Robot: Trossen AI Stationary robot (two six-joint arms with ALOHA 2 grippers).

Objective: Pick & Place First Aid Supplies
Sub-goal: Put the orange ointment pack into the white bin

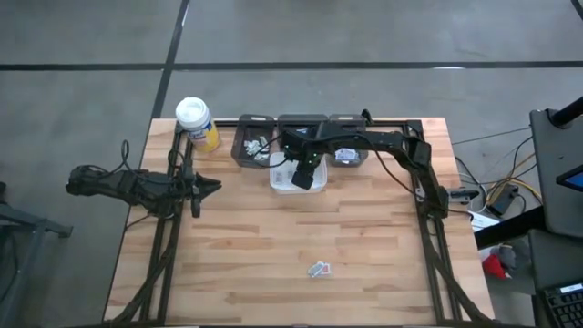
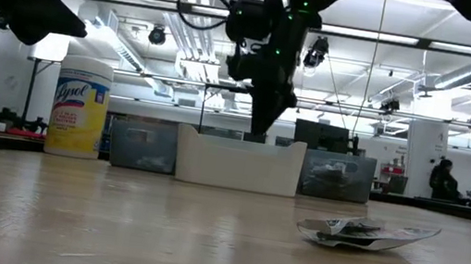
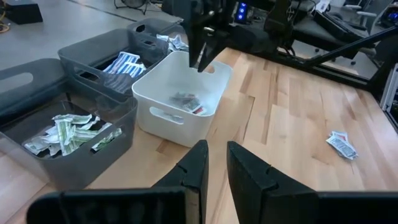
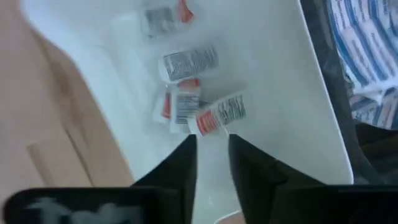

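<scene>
The bench [image 1: 273, 246] is pale butcher-block wood, its planks laid in long glossy strips. At the top centre of the high view stand 3 dark grey translucent plastic bins [image 1: 256, 144] in a row, and just in front of them a white, smooth-walled plastic tub [image 1: 315, 185] with rounded corners and a cut-out handle. The right pincer [image 1: 304, 176] hangs over that tub, pointing down into it, its 2 dark flat fingers [image 4: 180, 165] standing a little apart with nothing between them. On the tub's floor lie several small flat paper packets [image 4: 190, 62], white with red ends and fine black print, one slanting just beyond the fingertips. More first aid supplies fill the grey bins: crumpled white and green strips [image 3: 68, 132] in one, blue-printed packets [image 3: 121, 63] in another. A lone crinkled packet [image 1: 319, 269] rests flat on the bare wood at lower centre of the high view, well apart from the tub. The left pincer [image 1: 211, 187] waits at the left of the bench, its blunt black fingers [image 3: 198, 168] slightly parted and empty. A yellow canister with a white cap [image 1: 196, 123] stands upright at the upper left, just beside the bins.
</scene>
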